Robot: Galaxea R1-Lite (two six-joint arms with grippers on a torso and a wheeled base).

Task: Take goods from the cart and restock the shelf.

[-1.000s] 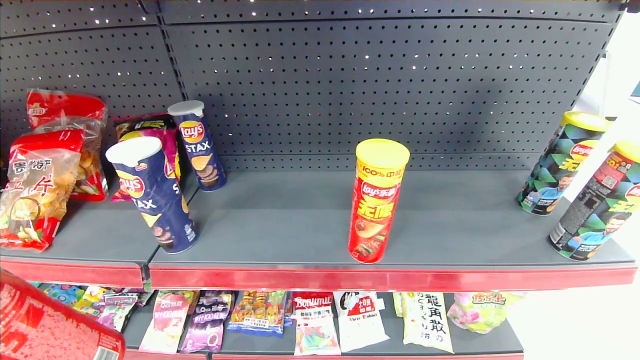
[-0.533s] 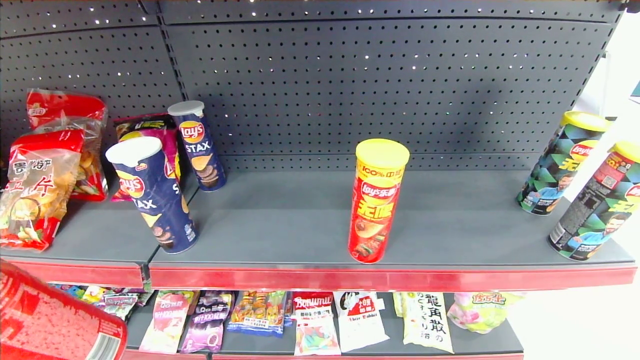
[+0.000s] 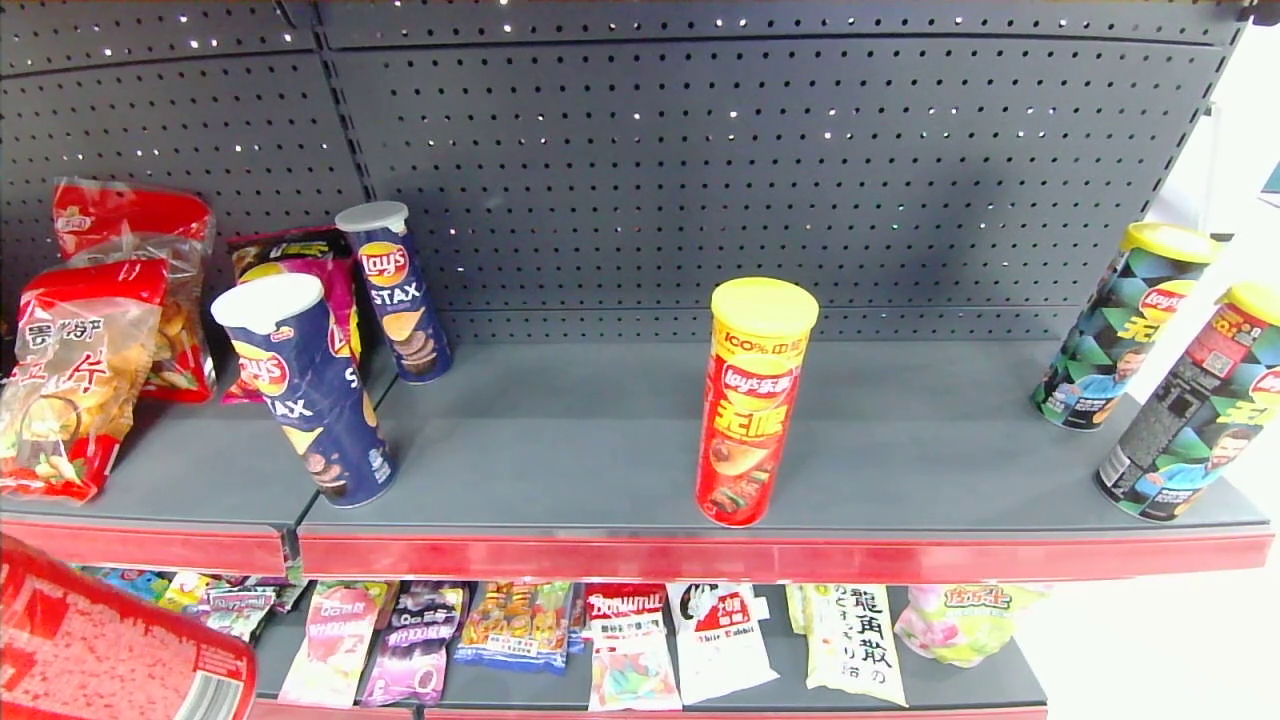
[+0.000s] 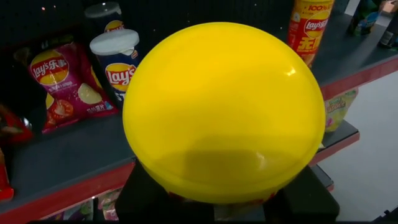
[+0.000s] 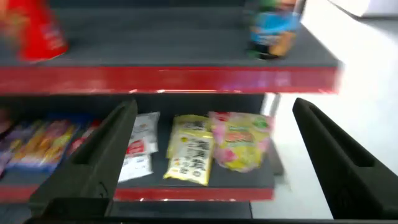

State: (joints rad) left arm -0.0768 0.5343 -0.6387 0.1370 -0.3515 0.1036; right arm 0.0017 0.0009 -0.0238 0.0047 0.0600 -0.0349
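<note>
1. Holding the red can (image 3: 100, 650) at the head view's lower left, the left gripper (image 4: 224, 208) clamps it, long axis tilted.
2. The shelf's (image 3: 580, 440) bare stretch lies up-right.
3. Right gripper (image 5: 230, 162) gapes, empty.

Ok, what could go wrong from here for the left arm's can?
The red crisp tube with a yellow plastic lid sits below the grey shelf's red front edge, so lifting it may catch that lip. The dark blue tube with a white lid stands near that edge on the same side and could be knocked over.
</note>
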